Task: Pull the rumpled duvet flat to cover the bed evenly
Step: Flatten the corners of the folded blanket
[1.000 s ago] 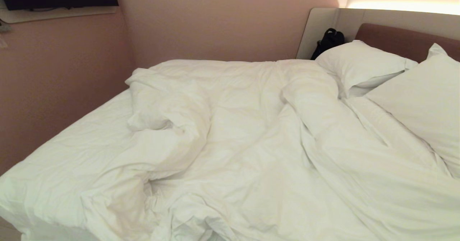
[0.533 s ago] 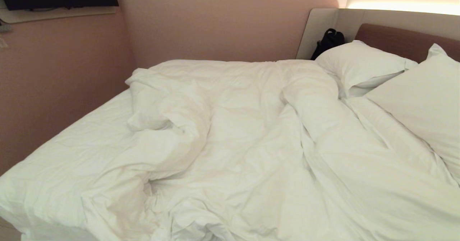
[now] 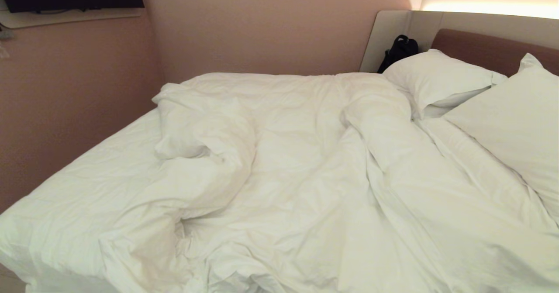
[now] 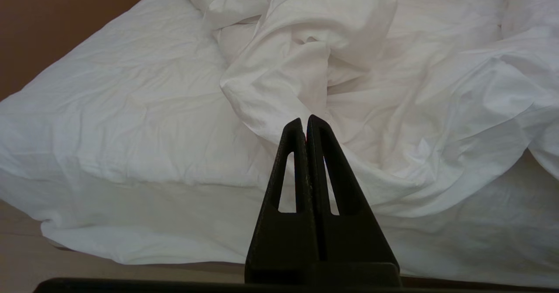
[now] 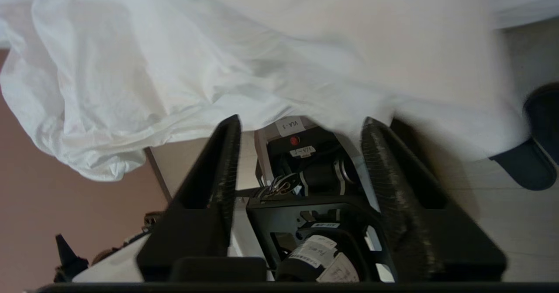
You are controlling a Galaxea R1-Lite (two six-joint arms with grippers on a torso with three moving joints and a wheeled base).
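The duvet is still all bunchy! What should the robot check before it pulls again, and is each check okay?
1. Right gripper open, nothing between its fingers: ok.
2. Duvet edge close to the right gripper: ok, the white fabric hangs right at its fingertips.
3. Duvet flat across the bed: not ok, it is piled in ridges, with bare sheet showing on the left of the head view.
4. Left gripper shut, holding nothing, short of the duvet's folded lump: ok.
5. Pillows free of the duvet: cannot tell.
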